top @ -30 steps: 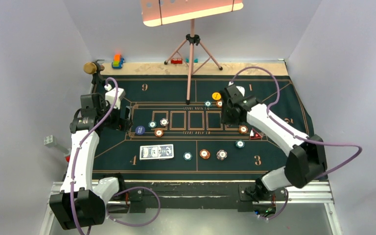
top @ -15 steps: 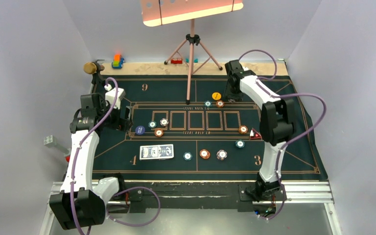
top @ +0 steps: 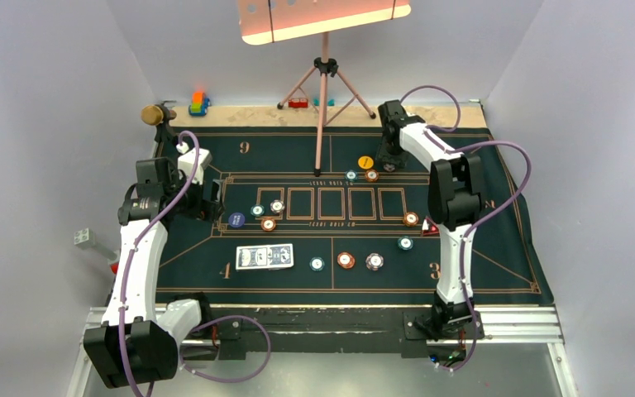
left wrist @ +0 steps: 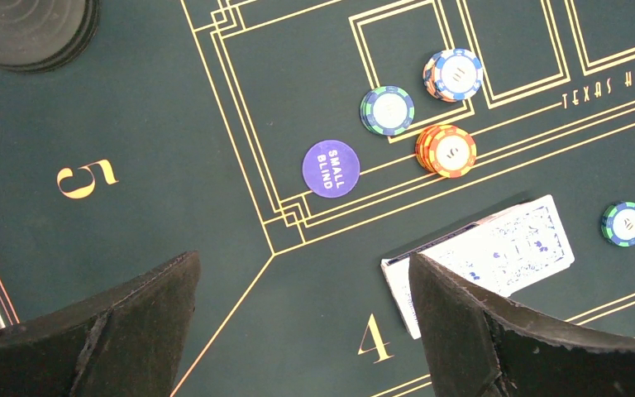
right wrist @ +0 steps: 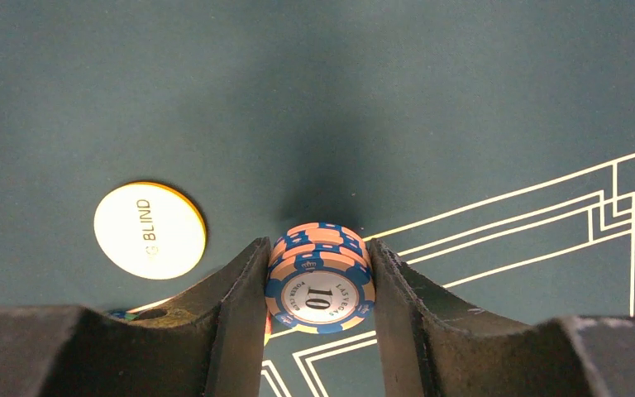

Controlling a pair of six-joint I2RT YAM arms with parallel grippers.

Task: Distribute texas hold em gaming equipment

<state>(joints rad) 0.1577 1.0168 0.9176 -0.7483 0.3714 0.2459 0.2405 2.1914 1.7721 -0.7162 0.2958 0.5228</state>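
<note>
Across the bench (top: pixel 240 115) lies the dark green felt mat (top: pixel 281 149), gold lines and seat numbers on it, and both arms are out over it. The left arm (top: pixel 136 256) reaches along the mat's left side. Its end effector (left wrist: pixel 302 263) hangs above the felt between the gold 5 and the gold 4, jaws spread wide, nothing between them.

The right arm (top: pixel 455 207) stretches to the far side, folded high at the elbow. Its end effector (right wrist: pixel 318 248) is clamped on an orange-and-blue chip stack (right wrist: pixel 320 281), top chip marked 10, one finger pressed on each side. Whether that stack rests on the felt or sits just off it, I cannot tell.

Now the deck of cards (top: pixel 264 257): blue backs up, lying flat by the 4, one end hidden behind a finger of the left end effector in its wrist view. Near the gripped stack lies the yellow big blind button (right wrist: pixel 150 230), flat on the felt.

The purple small blind button (left wrist: pixel 331 168) sits on the gold border lines. Close by are an orange stack (left wrist: pixel 446 150), a teal chip (left wrist: pixel 387 110) and a whitish-and-blue stack (left wrist: pixel 455 74). Along the near row, apart from one another, are a lone teal chip (top: pixel 317 264), an orange-brown chip (top: pixel 346 260) and a whitish chip (top: pixel 374 261).
</note>
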